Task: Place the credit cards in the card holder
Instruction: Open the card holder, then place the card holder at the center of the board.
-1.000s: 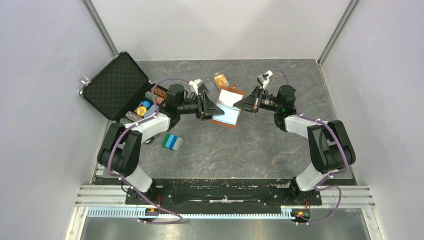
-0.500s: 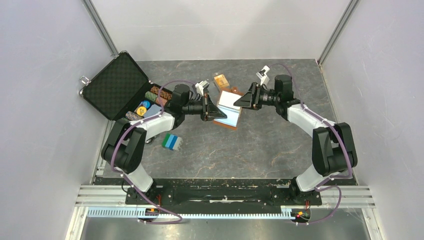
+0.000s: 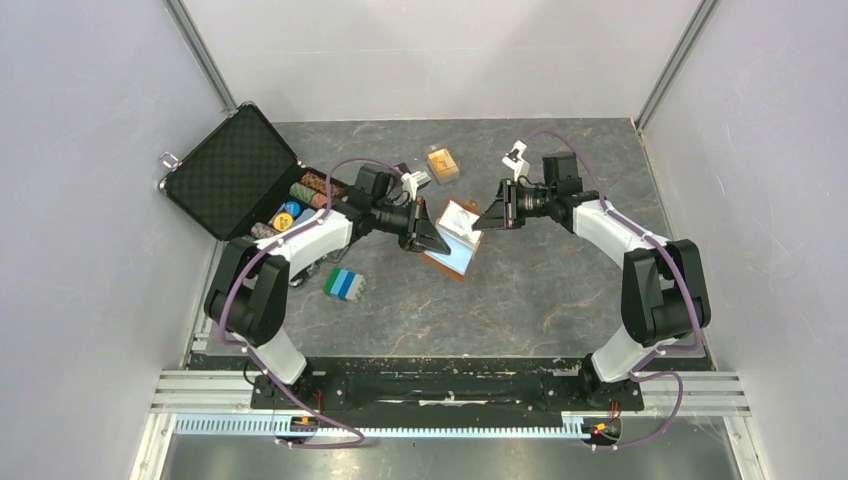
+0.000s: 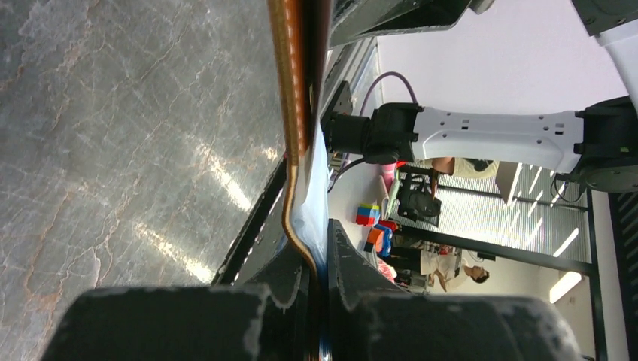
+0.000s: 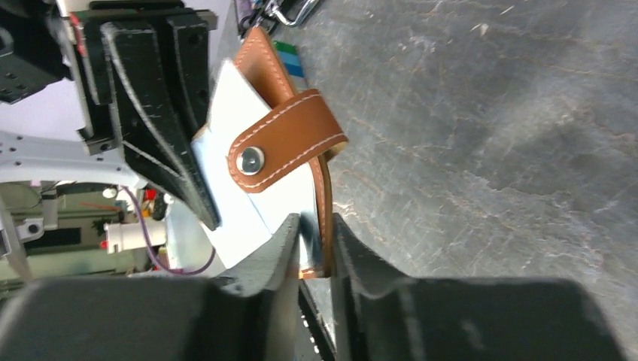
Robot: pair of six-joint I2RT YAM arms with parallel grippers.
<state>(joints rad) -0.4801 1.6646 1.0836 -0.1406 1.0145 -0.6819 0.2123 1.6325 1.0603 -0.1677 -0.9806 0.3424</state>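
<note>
The card holder (image 3: 456,240), tan leather with a pale blue inside, hangs open between my two grippers at mid-table. My left gripper (image 3: 433,240) is shut on its left edge; in the left wrist view the leather edge (image 4: 294,98) runs up out of the left gripper (image 4: 320,242). My right gripper (image 3: 484,221) is shut on the opposite edge, with the snap tab (image 5: 287,142) just above the right gripper (image 5: 317,226). Orange credit cards (image 3: 442,163) lie in a small stack on the table behind the holder. No card is in either gripper.
An open black foam-lined briefcase (image 3: 234,170) with rows of poker chips (image 3: 290,211) stands at the left. A blue-green-white striped block (image 3: 345,285) lies in front of the left arm. Grey walls close in both sides.
The left gripper shut on the card holder's left edge. The right gripper opened, then closed on the right edge. The holder shifted slightly nearer and came down a little, still off the table.
</note>
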